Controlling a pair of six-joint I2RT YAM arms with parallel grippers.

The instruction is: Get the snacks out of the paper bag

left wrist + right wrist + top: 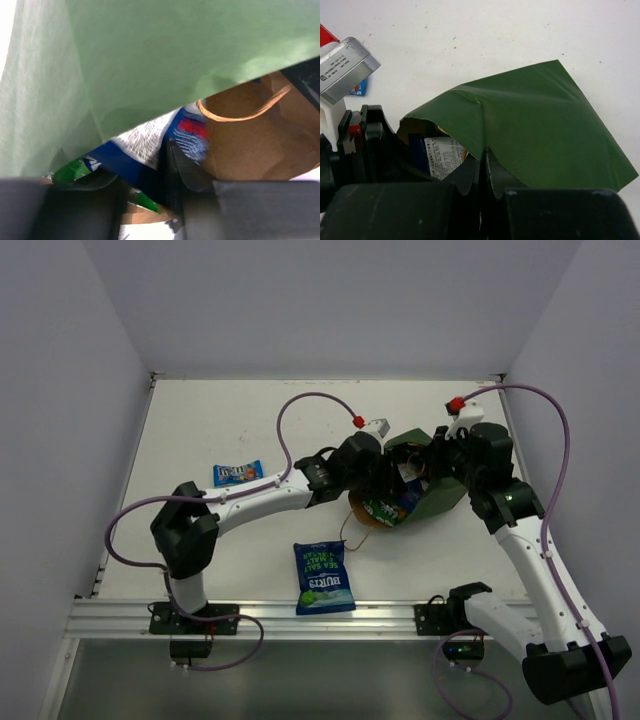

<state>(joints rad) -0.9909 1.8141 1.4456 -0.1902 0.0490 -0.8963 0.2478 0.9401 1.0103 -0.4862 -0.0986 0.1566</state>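
The dark green paper bag lies on its side mid-table, its mouth to the left. My right gripper is shut on the bag's upper edge and holds the mouth up. My left gripper is inside the mouth. Its fingers are closed to a narrow gap on a dark blue packet with a white label. A red-and-blue packet and a green one lie beside it on the brown inside. The labelled packet also shows in the right wrist view.
Two snacks lie outside the bag: a small blue packet at the left and a dark blue crisp bag near the front rail. A brown cord handle trails from the bag's mouth. White walls enclose the table.
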